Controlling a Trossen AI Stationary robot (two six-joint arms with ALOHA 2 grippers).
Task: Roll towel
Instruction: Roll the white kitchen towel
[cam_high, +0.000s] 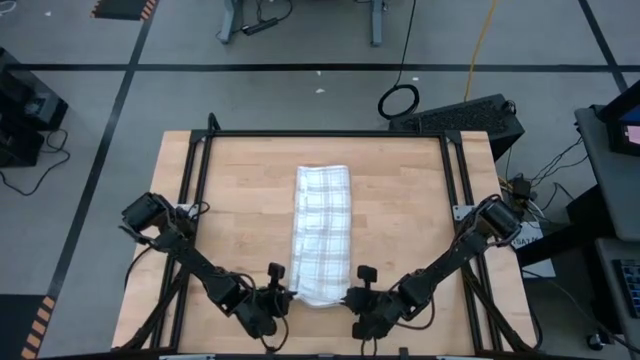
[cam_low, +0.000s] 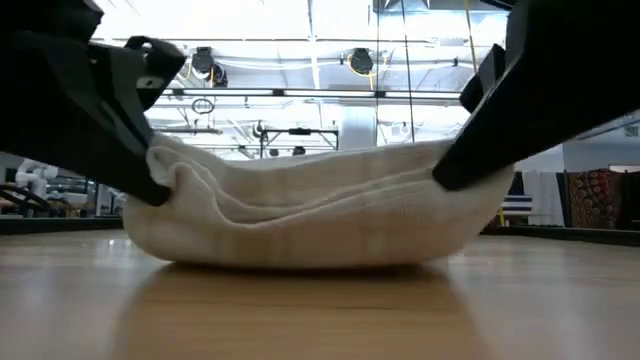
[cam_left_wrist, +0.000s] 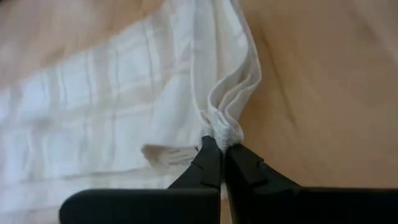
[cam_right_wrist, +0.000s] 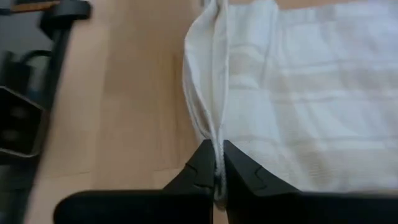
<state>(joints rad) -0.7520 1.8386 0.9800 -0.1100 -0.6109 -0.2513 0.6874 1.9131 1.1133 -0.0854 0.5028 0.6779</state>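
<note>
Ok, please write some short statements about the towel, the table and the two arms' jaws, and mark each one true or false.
1. The towel lies folded into a long strip on the wooden table. True.
2. The left gripper has its jaws shut on a corner of the towel. True.
3. The right gripper hangs open above the table, away from the towel. False: its jaws are shut on the towel's edge, at the other near corner.
4. The towel is already rolled into a tight cylinder. False: it still lies as a flat strip, and only the near end is lifted a little.
5. Both grippers hold the same end of the towel, the end nearest the arms' bases. True.
</note>
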